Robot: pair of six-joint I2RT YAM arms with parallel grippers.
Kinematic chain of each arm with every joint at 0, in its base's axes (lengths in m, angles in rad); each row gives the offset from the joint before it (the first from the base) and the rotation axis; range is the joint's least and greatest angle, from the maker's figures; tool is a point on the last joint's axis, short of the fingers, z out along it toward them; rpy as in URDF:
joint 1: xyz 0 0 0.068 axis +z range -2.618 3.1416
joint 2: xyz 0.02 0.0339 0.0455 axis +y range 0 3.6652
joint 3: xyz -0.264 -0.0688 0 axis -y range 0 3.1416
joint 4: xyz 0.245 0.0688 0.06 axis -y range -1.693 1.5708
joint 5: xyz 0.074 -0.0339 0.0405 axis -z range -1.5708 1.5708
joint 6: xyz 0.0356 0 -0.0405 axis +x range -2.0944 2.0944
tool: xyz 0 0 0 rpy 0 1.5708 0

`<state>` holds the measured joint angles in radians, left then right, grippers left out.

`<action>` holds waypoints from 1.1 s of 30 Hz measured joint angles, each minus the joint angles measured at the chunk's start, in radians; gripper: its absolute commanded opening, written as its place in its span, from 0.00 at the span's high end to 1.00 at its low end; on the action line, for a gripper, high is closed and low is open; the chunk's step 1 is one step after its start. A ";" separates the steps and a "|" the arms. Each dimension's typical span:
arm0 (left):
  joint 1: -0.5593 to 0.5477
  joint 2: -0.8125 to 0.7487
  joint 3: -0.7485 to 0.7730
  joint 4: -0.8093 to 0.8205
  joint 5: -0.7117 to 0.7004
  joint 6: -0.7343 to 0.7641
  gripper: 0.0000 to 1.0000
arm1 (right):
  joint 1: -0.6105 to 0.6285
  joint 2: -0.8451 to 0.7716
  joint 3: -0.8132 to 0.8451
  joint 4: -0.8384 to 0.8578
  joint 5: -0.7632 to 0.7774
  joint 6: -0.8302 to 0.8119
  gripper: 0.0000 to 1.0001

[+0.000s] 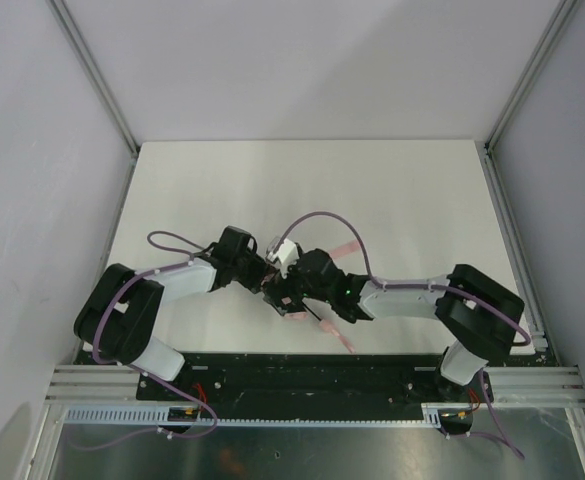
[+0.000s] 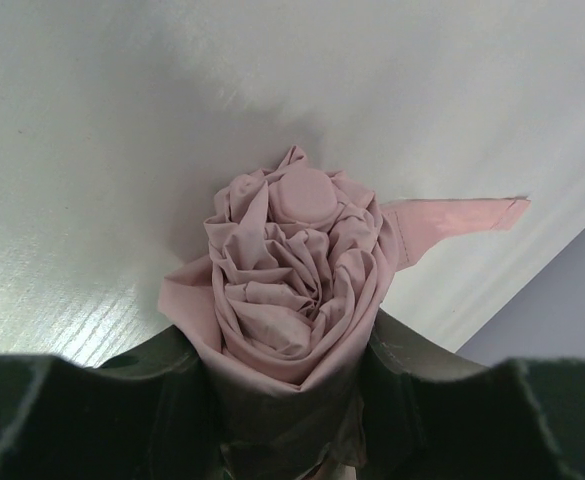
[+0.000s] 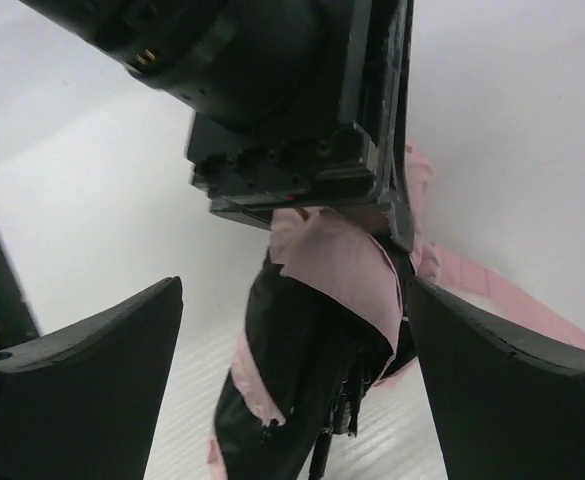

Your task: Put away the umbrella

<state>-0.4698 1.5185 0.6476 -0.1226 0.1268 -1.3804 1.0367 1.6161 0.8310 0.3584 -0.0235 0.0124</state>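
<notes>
The umbrella (image 2: pixel 290 262) is a rolled pale pink bundle, seen end-on with its round cap in the left wrist view. My left gripper (image 2: pixel 292 350) is shut on it, a dark finger (image 2: pixel 132 385) pressing each side of the fabric. A pink closure strap (image 2: pixel 462 214) sticks out to the right. In the right wrist view the umbrella (image 3: pixel 344 270) hangs below the left gripper's body, showing dark lining and pink folds. My right gripper (image 3: pixel 297 310) stands open around it, both fingers clear of the fabric. From above, the two grippers meet at mid-table, left gripper (image 1: pixel 269 277) and right gripper (image 1: pixel 292 292).
A white tabletop (image 1: pixel 272 190) lies under the arms, with grey walls and metal frame rails (image 1: pixel 92 70) on both sides. A pink strip (image 1: pixel 345 249) and the thin dark shaft with its pink end (image 1: pixel 338 336) poke out from the cluster of grippers. Purple cables loop over both arms.
</notes>
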 measured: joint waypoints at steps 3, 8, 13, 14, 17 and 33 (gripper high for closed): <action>0.000 0.000 0.000 0.000 0.000 -0.001 1.00 | 0.016 0.052 0.013 -0.013 0.062 -0.033 0.11; 0.001 0.000 0.000 -0.002 0.000 -0.009 1.00 | 0.021 0.122 0.021 -0.025 0.111 -0.061 0.26; 0.002 0.002 0.004 -0.010 0.002 -0.010 1.00 | 0.026 0.169 0.045 -0.025 0.117 -0.070 0.57; 0.002 0.002 0.005 -0.014 0.003 -0.010 1.00 | 0.018 0.172 0.047 -0.024 0.111 -0.071 0.65; 0.009 0.002 0.009 -0.027 0.000 -0.014 0.93 | -0.008 0.180 0.051 -0.018 0.072 -0.068 0.81; 0.021 0.018 0.102 -0.106 -0.013 0.068 0.01 | -0.155 0.274 0.103 0.074 -0.215 0.097 1.00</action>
<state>-0.4488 1.5360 0.7498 -0.2283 0.1139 -1.3128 0.8818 1.8900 0.9337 0.4328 -0.2386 0.1089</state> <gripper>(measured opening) 0.984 0.341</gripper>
